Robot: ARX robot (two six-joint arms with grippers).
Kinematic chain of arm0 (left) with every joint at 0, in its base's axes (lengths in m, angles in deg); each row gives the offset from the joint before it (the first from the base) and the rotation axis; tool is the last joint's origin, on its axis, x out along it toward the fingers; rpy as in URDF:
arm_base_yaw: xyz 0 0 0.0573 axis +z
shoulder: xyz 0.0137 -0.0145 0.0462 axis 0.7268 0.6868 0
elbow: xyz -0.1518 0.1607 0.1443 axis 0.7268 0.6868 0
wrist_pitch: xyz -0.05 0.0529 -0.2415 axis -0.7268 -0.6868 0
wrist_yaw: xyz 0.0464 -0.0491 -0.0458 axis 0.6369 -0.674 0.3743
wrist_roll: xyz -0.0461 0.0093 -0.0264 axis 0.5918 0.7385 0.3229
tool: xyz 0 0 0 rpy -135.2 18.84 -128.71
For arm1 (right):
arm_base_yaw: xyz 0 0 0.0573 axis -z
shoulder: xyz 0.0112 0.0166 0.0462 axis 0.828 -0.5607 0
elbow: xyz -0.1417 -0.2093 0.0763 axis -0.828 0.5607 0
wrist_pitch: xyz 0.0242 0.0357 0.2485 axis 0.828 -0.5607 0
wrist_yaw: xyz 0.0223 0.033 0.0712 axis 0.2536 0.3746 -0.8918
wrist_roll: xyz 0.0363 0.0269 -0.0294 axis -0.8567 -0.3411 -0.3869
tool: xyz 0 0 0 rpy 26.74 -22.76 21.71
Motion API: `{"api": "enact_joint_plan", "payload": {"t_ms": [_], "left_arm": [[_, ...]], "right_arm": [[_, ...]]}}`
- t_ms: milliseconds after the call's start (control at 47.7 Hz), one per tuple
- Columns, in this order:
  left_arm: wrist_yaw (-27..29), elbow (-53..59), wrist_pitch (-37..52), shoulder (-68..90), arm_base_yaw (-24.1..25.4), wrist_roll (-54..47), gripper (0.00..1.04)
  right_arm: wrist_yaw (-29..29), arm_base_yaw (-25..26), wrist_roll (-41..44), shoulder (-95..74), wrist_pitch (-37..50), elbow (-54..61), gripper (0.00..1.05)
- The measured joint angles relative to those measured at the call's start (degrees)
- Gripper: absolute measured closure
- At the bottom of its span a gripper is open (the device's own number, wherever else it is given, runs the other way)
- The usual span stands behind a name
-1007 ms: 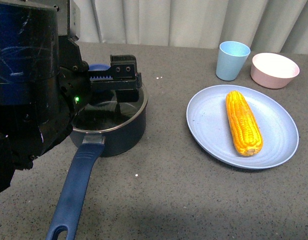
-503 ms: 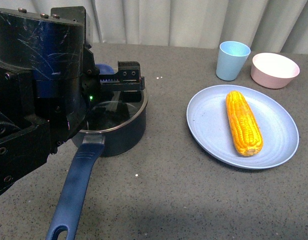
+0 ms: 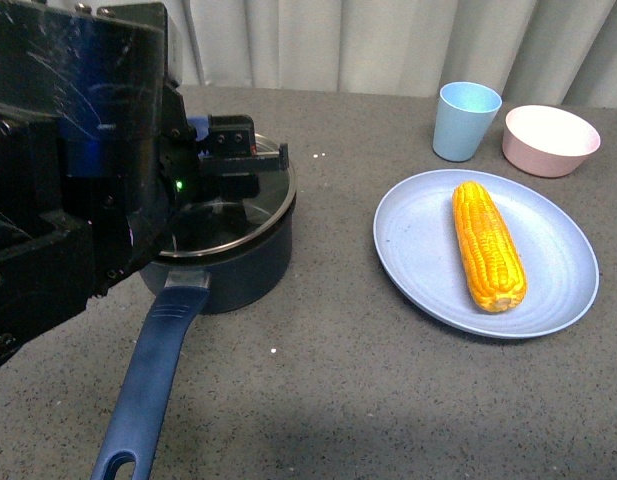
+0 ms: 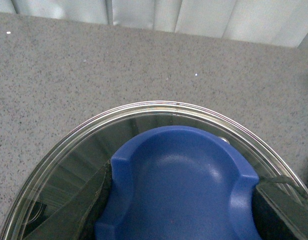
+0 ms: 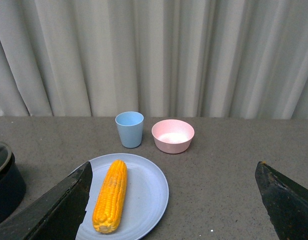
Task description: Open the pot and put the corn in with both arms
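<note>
The dark navy pot (image 3: 233, 262) stands at the left of the table, its long blue handle (image 3: 148, 375) pointing toward me. My left gripper (image 3: 228, 150) is shut on the blue knob (image 4: 178, 185) of the glass lid (image 4: 89, 150). The lid (image 3: 250, 205) sits tilted over the pot, its far rim raised. The corn (image 3: 486, 245) lies on a blue plate (image 3: 413, 265) to the right. In the right wrist view my right gripper (image 5: 173, 200) is open and empty, above the table near the corn (image 5: 111, 195) and plate (image 5: 151, 192). The pot's edge (image 5: 6, 185) shows there too.
A light blue cup (image 3: 466, 120) and a pink bowl (image 3: 550, 140) stand behind the plate at the back right. They also show in the right wrist view, the cup (image 5: 129, 129) next to the bowl (image 5: 172, 135). A curtain hangs behind the table. My bulky left arm (image 3: 68, 170) hides the pot's left side.
My left gripper has shifted left over the pot. The lid's far rim now stands above the pot's rim. The corn and plate have not moved.
</note>
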Motion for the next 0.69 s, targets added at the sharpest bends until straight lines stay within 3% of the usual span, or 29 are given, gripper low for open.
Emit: {"api": "enact_joint_plan", "payload": {"t_ms": [273, 419, 692], "left_arm": [[-3.0, -2.2, 0.7, -1.4, 7.2, -0.7, 0.48], [-7.5, -7.4, 0.6, 3.3, 15.8, -0.4, 0.48], [-7.1, -15.7, -1.9, 12.7, 24.0, -1.3, 0.48]], "right_arm": [[0.0, 0.0, 0.0, 0.0, 0.0, 0.0, 0.09], [0.0, 0.0, 0.0, 0.0, 0.0, 0.0, 0.09], [0.0, 0.0, 0.0, 0.0, 0.0, 0.0, 0.09]]}}
